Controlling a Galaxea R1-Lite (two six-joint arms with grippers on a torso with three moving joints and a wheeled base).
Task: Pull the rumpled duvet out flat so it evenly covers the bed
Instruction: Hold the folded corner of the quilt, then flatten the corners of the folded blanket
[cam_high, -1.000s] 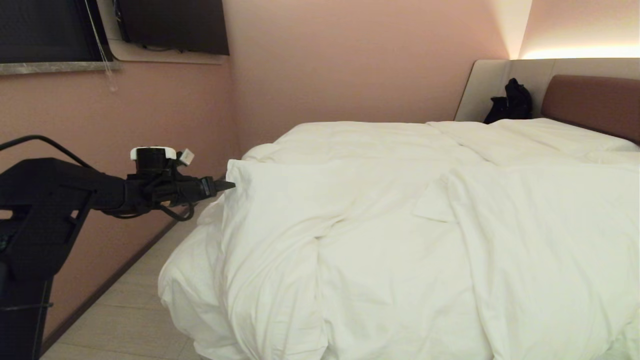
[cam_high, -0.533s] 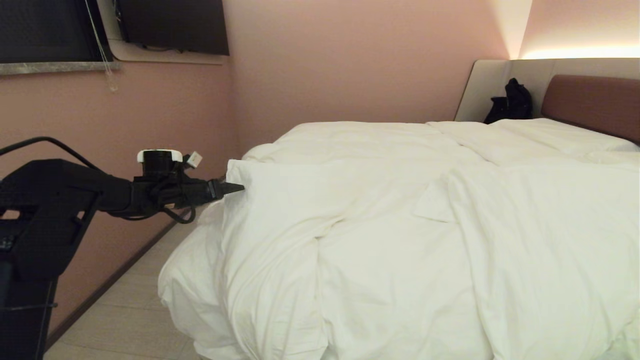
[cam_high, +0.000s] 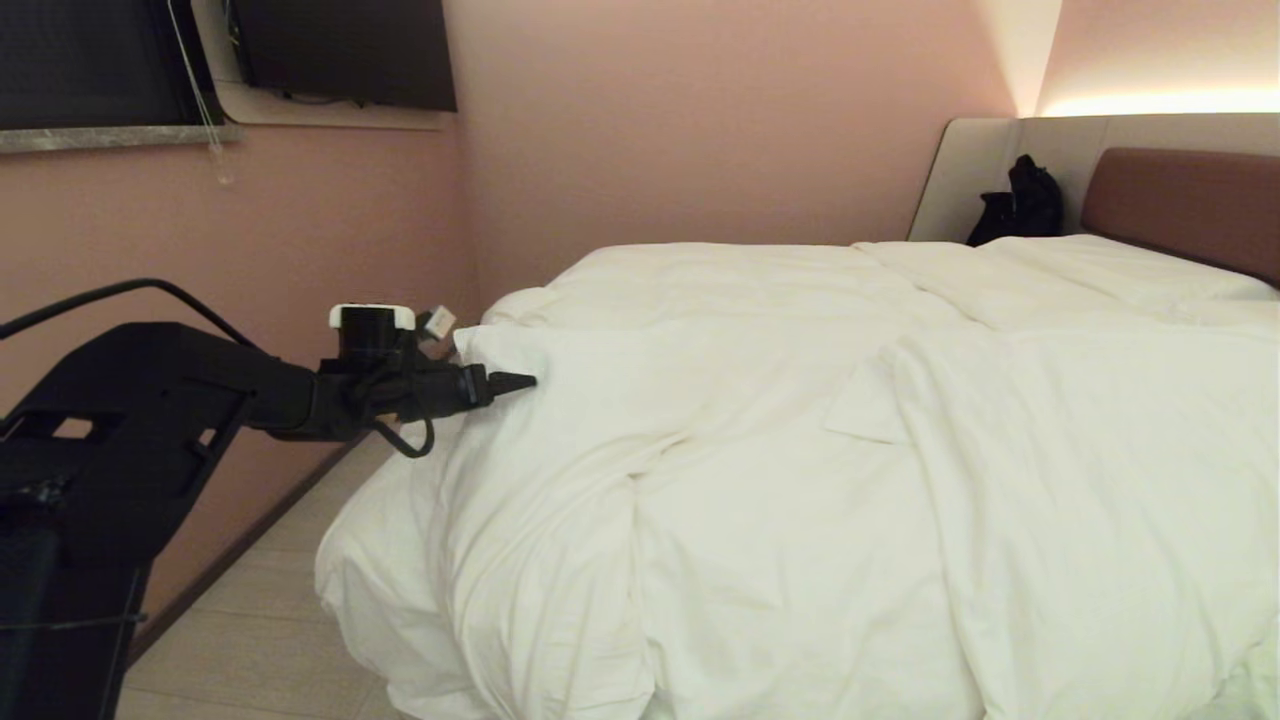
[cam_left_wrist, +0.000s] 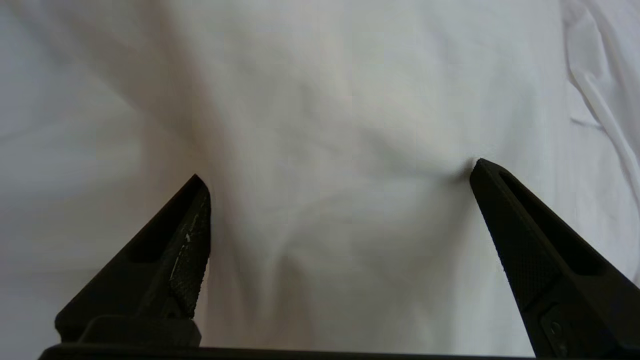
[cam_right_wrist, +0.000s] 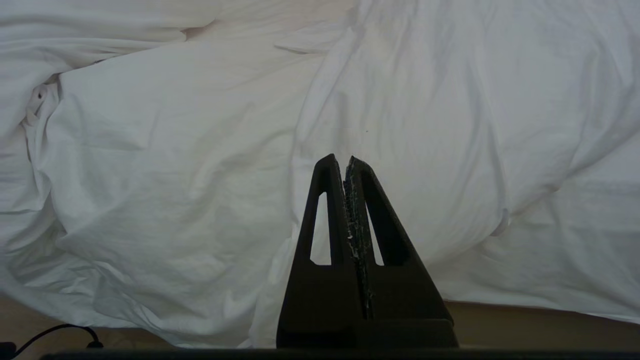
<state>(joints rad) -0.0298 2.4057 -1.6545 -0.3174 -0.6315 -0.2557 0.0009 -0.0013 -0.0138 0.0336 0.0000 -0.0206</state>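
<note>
The white duvet (cam_high: 800, 480) lies rumpled over the bed (cam_high: 1180, 200), bunched and hanging over the near left corner. My left gripper (cam_high: 520, 381) reaches level from the left and presses into the raised fold at the duvet's left edge. In the left wrist view the left gripper (cam_left_wrist: 340, 170) is open, with duvet (cam_left_wrist: 340, 100) cloth bulging between the two fingertips (cam_left_wrist: 197, 200). My right gripper (cam_right_wrist: 345, 160) is shut on nothing, hanging in front of the duvet (cam_right_wrist: 175, 150) draped over the bed's near side.
A pink wall (cam_high: 250, 250) runs close along the bed's left side, leaving a narrow strip of pale floor (cam_high: 270, 620). A black bag (cam_high: 1020, 205) sits by the headboard. A dark screen (cam_high: 340, 50) hangs on the wall. A cable (cam_right_wrist: 60, 332) lies on the floor.
My left arm has pushed to the right, from just touching the duvet's left edge to pressing into the fold. The duvet has hardly moved. The right arm stays still.
</note>
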